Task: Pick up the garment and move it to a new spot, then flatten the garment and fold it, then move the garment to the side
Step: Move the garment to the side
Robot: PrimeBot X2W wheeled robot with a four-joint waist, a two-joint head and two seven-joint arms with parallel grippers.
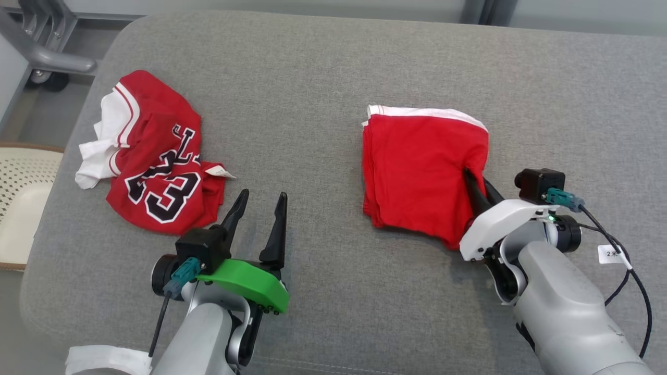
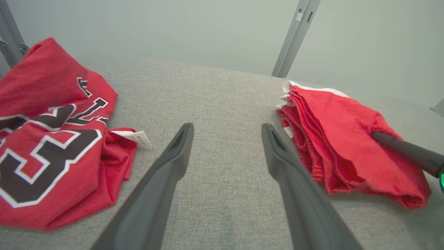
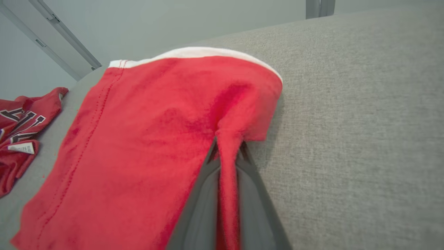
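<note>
Presently the right gripper is closed to a narrow pinch on a raised ridge of red cloth, at the edge of the folded garment farthest from the crumpled jersey. The left gripper stands wide open and holds nothing, hovering low over the grey cushion just to the right of the jersey. The folded garment lies well to the right of the jersey, with bare cushion between them. Judgement: the fold looks complete, and the step in hand is the shift to the side. The pinch appears to take only the upper layers. A low, slow drag directly away from the jersey should keep the stack together; a high lift risks the lower layers falling open. The open gripper is best kept out of the path. Orientation: the packet is roughly rectangular and only slightly longer than wide. Its long axis appears to run from the robot's side to the far side. The white band lies at the far end, pointing away from the robot. The layered open edges face the jersey, and the near corner sags out of square.
</note>
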